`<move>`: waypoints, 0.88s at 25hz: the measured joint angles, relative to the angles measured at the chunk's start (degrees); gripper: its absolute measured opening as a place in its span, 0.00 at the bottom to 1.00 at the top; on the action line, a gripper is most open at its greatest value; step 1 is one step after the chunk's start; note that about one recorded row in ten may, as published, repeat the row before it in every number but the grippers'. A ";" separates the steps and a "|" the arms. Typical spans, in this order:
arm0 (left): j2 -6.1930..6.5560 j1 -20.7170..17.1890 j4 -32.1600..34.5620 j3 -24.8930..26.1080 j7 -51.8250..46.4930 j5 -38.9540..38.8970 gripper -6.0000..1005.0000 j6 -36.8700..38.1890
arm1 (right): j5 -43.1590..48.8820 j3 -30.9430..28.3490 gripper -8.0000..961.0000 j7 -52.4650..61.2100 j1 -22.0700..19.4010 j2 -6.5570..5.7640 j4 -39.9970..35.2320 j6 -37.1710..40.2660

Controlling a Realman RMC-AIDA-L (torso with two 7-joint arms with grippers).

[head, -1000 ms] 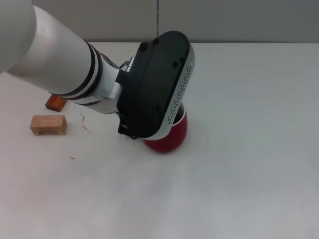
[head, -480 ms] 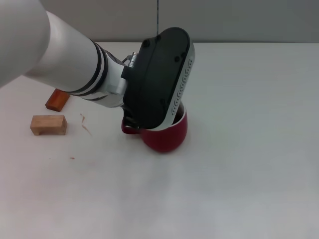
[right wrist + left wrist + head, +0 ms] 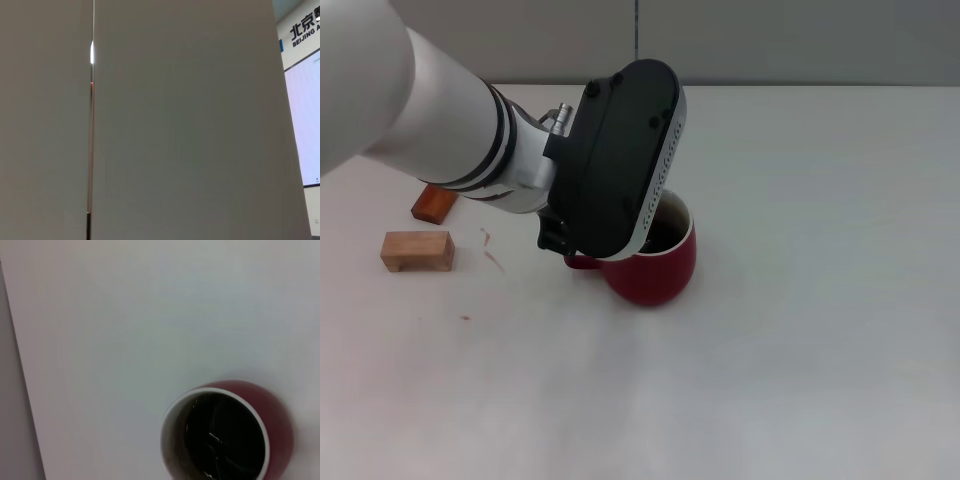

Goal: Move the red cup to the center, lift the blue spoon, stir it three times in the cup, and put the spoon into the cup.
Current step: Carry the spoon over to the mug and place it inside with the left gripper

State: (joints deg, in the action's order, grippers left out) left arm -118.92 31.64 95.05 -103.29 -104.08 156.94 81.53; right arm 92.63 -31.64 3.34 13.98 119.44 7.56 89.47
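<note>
cup (image 3: 655, 268) is sitting upright on the table (image 3: 820, 300), roughly mid-table in head view, handle stub poking out toward 9 o'clock. Left wrist cam looks nearly straight down into it (image 3: 215, 437): pale rim, dark inside, something shiny in there but can't tell if it's the spoon or just glare. Spoon itself I can't find in any view tbh.

The relation that matters imo: left gripper (image 3: 610, 165) hangs right over the cup's 10-11 o'clock edge, housing covering that side of the rim and most of the handle. So the cup is directly below and a bit toward 4 o'clock from the claw. Fingers are hidden under the black housing, so though it's most likely clamped on something, I can't tell what.

Two wood blocks (image 3: 417, 251) out at 9 o'clock, well apart from the cup.

Right arm is parked off-table, its cam just sees a wall, so left is the nearer arm by far.
</note>
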 joint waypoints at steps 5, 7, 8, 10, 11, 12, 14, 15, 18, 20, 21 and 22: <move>0.00 -0.40 1.69 0.00 -0.05 0.03 0.17 1.95 | 0.00 0.00 0.72 0.00 0.03 0.00 0.00 -0.03; 0.01 -0.50 2.46 0.01 -0.05 -0.03 0.17 2.75 | 0.00 0.00 0.72 0.00 0.10 0.00 0.00 -0.07; 0.01 -0.51 3.20 0.10 -0.09 -0.23 0.17 3.55 | 0.00 0.00 0.72 0.00 0.10 0.00 0.00 -0.12; 0.00 -0.51 3.65 0.13 -0.26 -0.38 0.17 4.28 | 0.00 0.00 0.72 0.00 0.10 0.00 0.00 -0.13; 0.00 -0.51 3.65 0.13 -0.26 -0.38 0.17 4.28 | 0.00 0.00 0.72 0.00 0.10 0.00 0.00 -0.14; -0.01 -0.45 3.74 0.10 -0.42 -0.47 0.17 4.57 | 0.00 0.00 0.72 0.00 0.10 0.00 0.00 -0.15; -0.07 -0.25 3.76 -0.35 -0.73 -1.01 0.17 4.94 | 0.00 0.00 0.72 0.00 0.09 0.00 0.00 -0.15; -0.09 -0.25 3.76 -0.53 -0.74 -1.24 0.17 4.93 | 0.00 0.00 0.72 0.00 0.09 0.00 0.00 -0.15; -0.16 -0.25 3.67 -0.98 -0.78 -2.13 0.17 4.46 | 0.00 0.00 0.72 0.00 0.03 0.00 0.00 -0.17; -0.16 -0.25 3.63 -1.04 -0.90 -3.13 0.17 3.70 | 0.00 0.00 0.72 0.00 -0.01 0.00 0.00 -0.17; -0.17 -0.25 3.60 -1.04 -0.99 -3.47 0.17 3.25 | 0.00 0.00 0.72 0.00 -0.01 0.00 0.00 -0.18; -0.17 -0.21 3.40 -1.05 -1.27 -3.79 0.17 2.03 | 0.00 0.00 0.72 0.00 -0.01 0.00 0.00 -0.18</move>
State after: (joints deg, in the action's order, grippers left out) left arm -119.09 31.43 98.45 -104.34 -105.36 153.15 83.56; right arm 92.63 -31.64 3.34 13.97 119.44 7.56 89.29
